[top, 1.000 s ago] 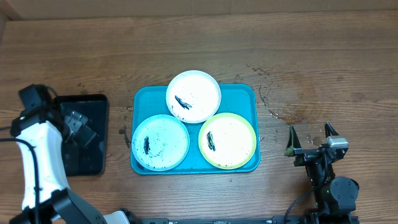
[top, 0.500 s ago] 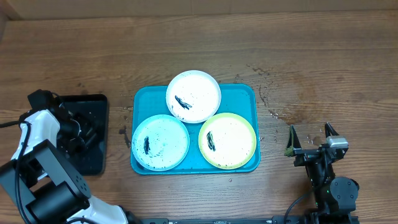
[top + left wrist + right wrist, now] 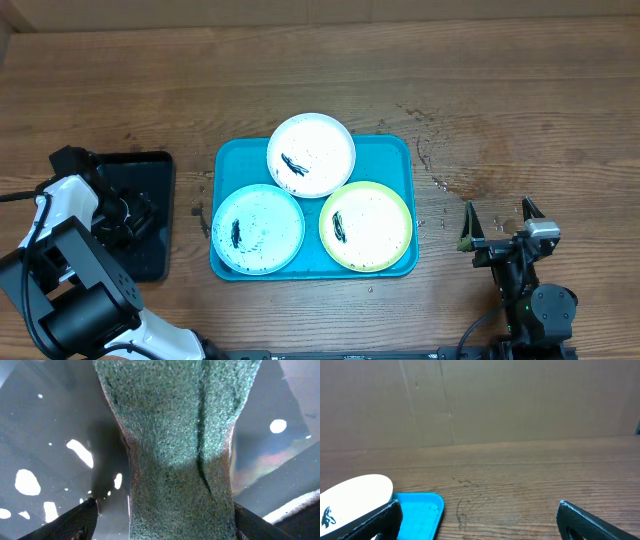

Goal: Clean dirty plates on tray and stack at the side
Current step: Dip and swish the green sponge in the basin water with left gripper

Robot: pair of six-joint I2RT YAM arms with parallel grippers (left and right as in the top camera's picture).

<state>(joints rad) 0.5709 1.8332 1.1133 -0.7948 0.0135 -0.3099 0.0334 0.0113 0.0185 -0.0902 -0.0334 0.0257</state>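
Observation:
Three dirty plates lie on the turquoise tray (image 3: 390, 150): a white plate (image 3: 311, 155) at the back, a light blue plate (image 3: 258, 228) front left and a yellow-green rimmed plate (image 3: 366, 226) front right, each with black smears. My left gripper (image 3: 135, 213) is down in the black tray (image 3: 150, 170), left of the plates. In the left wrist view a green scouring sponge (image 3: 180, 435) stands between the jaws of the left gripper (image 3: 164, 510); the right finger (image 3: 265, 527) meets its edge, the left finger (image 3: 65, 525) stands off it. My right gripper (image 3: 497, 225) rests open right of the tray, holding nothing.
The black tray's glossy floor (image 3: 40, 420) shows bright reflections around the sponge. The right wrist view shows the white plate's edge (image 3: 350, 497), the turquoise tray's corner (image 3: 420, 510) and a cardboard wall (image 3: 520, 400) behind the wooden table (image 3: 500, 90).
My left arm has dropped lower into the black tray and its jaws have narrowed around the sponge. The right arm and the plates have not moved.

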